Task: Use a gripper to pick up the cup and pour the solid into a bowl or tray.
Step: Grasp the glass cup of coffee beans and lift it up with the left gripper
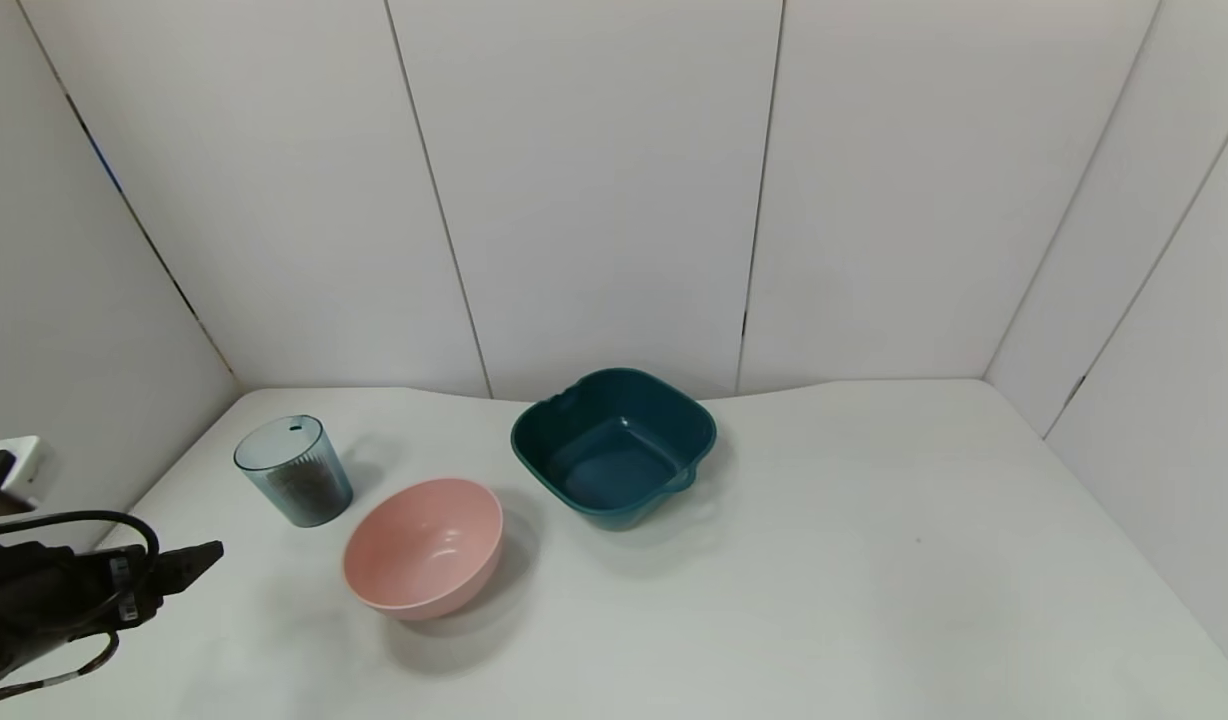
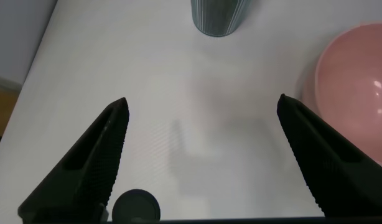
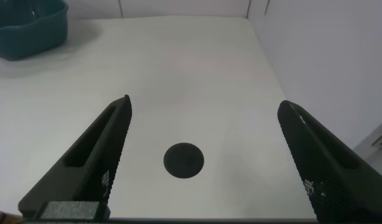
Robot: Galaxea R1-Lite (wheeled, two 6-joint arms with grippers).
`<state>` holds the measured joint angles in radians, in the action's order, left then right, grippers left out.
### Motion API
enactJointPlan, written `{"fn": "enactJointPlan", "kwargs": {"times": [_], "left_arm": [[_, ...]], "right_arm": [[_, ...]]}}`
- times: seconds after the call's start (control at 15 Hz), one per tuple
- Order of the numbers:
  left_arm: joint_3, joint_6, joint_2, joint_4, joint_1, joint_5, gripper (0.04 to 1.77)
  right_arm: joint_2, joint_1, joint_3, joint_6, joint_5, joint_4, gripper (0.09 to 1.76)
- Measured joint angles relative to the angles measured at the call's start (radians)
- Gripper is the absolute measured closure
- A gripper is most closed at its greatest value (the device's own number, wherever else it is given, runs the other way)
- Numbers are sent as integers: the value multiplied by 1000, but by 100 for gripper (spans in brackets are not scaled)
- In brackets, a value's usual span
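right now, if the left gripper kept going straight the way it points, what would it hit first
Probably the ribbed translucent blue-grey plastic cup, straight ahead of the open left gripper; only bare white table lies between, though the line-up is uncertain.

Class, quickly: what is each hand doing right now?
Left hand: open, empty, short of the cup.
Right hand: open, empty, above the table.

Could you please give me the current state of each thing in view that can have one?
cup: upright on the table, holding the solid, ungrasped.
pink bowl: upright, empty.
teal basin: upright, empty.
left gripper: jaws open, empty, short of the cup.
right gripper: jaws open, empty, over bare table.
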<state>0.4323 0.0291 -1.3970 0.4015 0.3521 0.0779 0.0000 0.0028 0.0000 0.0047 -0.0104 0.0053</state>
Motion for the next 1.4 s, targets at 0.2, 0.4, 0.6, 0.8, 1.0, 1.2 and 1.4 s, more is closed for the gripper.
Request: {"fn": "enactJointPlan", "kwargs": {"times": [0.2,0.4,0.6,0.8,1.0,1.2,1.4], "left_arm": [[-22,39,-116,159,0,1,9],[-44,94,-255,388,2,35,9],[-64,143,-371,538,2,110,9],[-61,155,-443,555,3,147,9],[-33,172,-508,586,6,149,9],[-11,201,-606,742,8,147,9],[17,206,-698,818,9,170,9]], "right_arm": [[0,0,0,0,0,0,14],[0,0,0,0,0,0,14],[0,0,0,0,0,0,14],[0,0,0,0,0,0,14],[0,0,0,0,0,0,14],[0,0,0,0,0,0,14],[0,0,0,0,0,0,14]]}}
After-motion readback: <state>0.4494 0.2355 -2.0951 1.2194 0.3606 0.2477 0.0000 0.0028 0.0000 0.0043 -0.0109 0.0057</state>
